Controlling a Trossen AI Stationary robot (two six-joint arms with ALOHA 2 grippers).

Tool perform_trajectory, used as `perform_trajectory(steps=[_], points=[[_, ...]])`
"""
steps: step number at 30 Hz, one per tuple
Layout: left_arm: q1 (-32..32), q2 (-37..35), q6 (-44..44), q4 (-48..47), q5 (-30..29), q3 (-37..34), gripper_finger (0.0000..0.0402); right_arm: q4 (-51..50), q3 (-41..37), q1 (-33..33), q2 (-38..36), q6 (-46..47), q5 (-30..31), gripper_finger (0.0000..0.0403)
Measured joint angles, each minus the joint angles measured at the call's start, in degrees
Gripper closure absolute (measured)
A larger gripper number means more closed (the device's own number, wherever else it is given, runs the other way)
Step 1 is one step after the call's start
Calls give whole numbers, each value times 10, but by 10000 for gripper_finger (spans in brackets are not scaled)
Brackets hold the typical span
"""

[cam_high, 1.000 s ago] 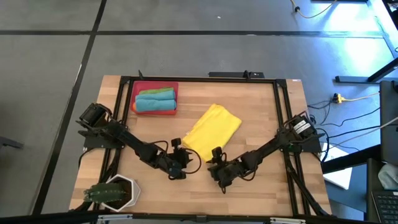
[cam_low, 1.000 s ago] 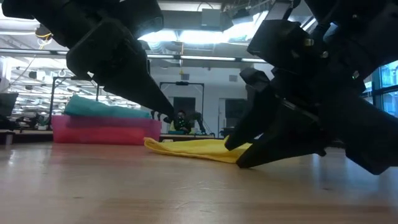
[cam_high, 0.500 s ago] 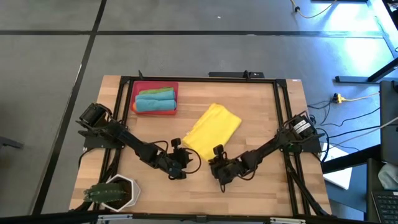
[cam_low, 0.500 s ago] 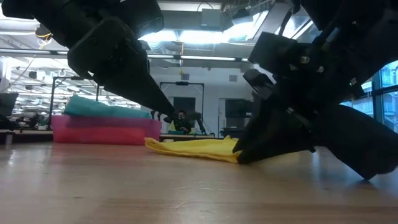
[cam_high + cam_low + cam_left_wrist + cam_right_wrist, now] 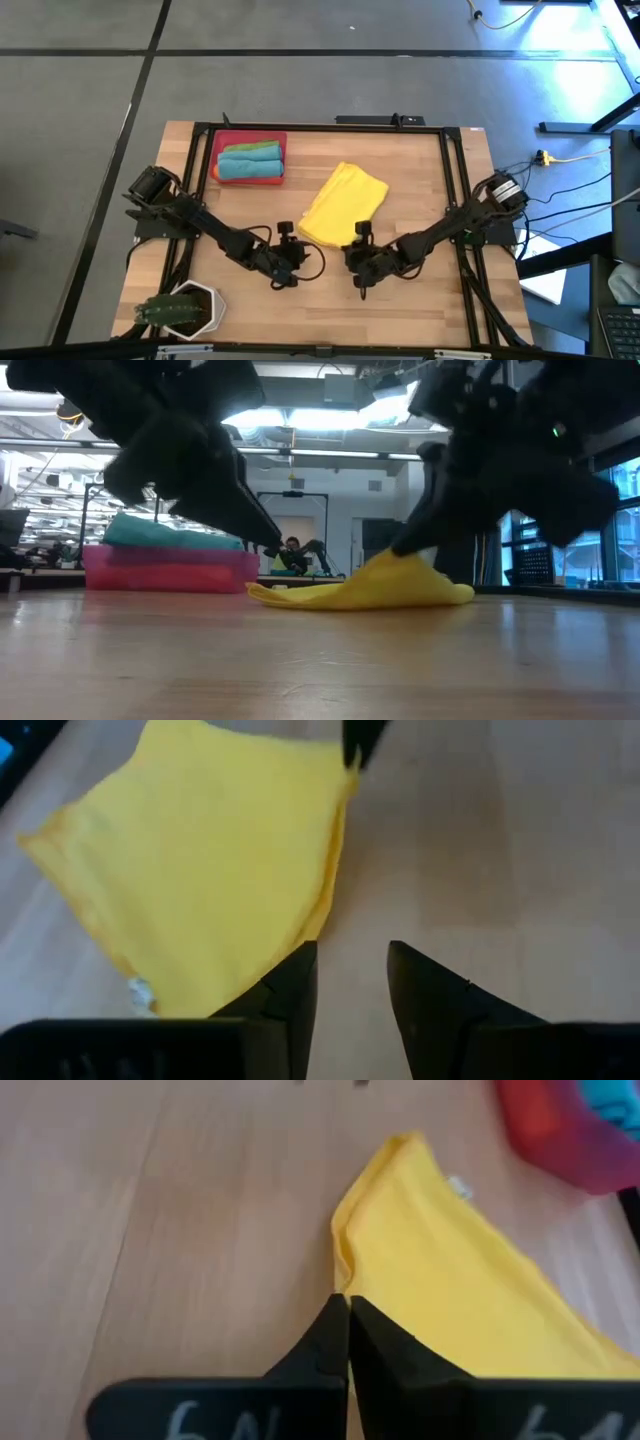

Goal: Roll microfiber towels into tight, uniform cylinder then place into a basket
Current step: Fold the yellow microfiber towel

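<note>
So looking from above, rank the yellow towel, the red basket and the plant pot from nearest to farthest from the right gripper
1. Yellow towel: its near corner is pinched in the shut right gripper.
2. Red basket: back left, holding rolled towels.
3. Plant pot: front left corner of the table.
The basket is clearly nearer than the pot.

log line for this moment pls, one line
right gripper: shut on near corner of yellow microfiber towel, lifting it | left gripper: open at the towel's other near corner | red plastic basket: holds rolled teal and green towels
</note>
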Motion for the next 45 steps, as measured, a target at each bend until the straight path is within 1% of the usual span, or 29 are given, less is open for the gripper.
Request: perform_trajectory(steps=[2, 4, 10, 14, 17, 19, 23, 25, 31, 33, 36, 39, 42, 45], points=[[5, 2, 36, -3, 2, 0, 287, -7, 0, 0, -15, 9, 2, 399], [16, 2, 69, 2, 18, 0, 281, -16, 0, 0, -23, 21, 8, 399], [54, 2, 131, 1, 70, 0, 246, -21, 1, 1, -45, 22, 20, 401], [72, 2, 146, -4, 96, 0, 220, -24, 1, 1, -64, 22, 25, 401], [81, 9, 164, -9, 98, 0, 205, -31, 2, 1, -76, 21, 28, 401], [85, 19, 177, -13, 102, 0, 200, -31, 2, 1, -82, 21, 28, 401], [92, 50, 181, -3, 130, 0, 198, -42, 2, 1, -87, 26, 28, 402], [91, 61, 182, 6, 128, 1, 197, -47, 2, 1, -87, 34, 28, 402], [89, 72, 182, 9, 79, 2, 197, -64, 2, 1, -87, 49, 28, 400], [90, 74, 200, 8, 66, 2, 198, -67, 2, 1, -87, 52, 28, 401], [90, 74, 227, 5, 51, 2, 208, -74, 2, 1, -87, 63, 28, 401], [94, 75, 243, -2, 45, 1, 236, -81, 2, 2, -87, 70, 28, 400], [93, 75, 259, -5, 37, 0, 284, -91, 2, 5, -87, 84, 28, 400], [88, 76, 259, -9, 33, -1, 345, -99, 3, 14, -87, 97, 27, 400]])
